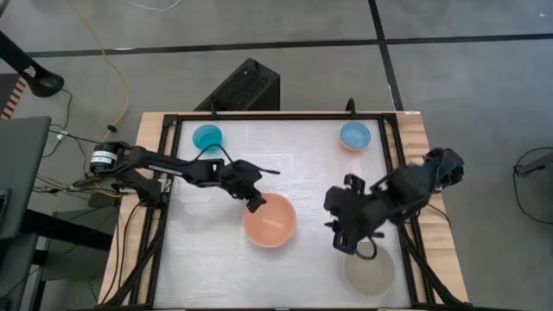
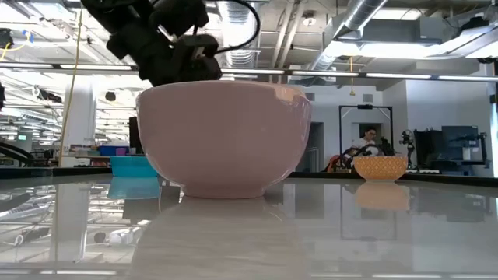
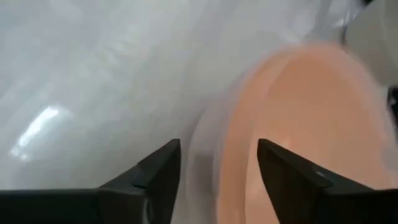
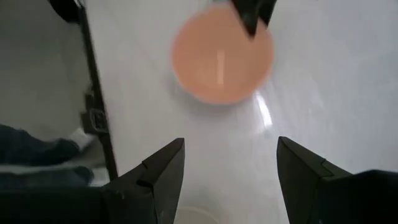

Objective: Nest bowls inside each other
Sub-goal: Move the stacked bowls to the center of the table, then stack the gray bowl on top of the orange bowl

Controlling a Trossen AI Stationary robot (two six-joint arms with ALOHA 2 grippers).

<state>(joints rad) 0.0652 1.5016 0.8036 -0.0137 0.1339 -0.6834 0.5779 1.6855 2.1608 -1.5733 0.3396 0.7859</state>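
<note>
A salmon-pink bowl (image 1: 270, 221) stands upright on its base mid-table, and it fills the low view (image 2: 226, 140). My left gripper (image 1: 255, 204) is open at the bowl's far-left rim (image 3: 214, 155). One finger is inside the rim and one outside, and neither is seen touching it. My right gripper (image 1: 346, 235) hangs open above the table between this bowl and a beige-grey bowl (image 1: 370, 270) near the front right. A cyan bowl (image 1: 207, 136) sits at the far left and a light-blue bowl (image 1: 354, 134) at the far right.
A black frame (image 1: 396, 164) borders the white tabletop. A black box (image 1: 246, 85) lies on the floor beyond the far edge. Bare table stretches between the two far bowls and along the front left. A person (image 2: 369, 138) shows far off in the room.
</note>
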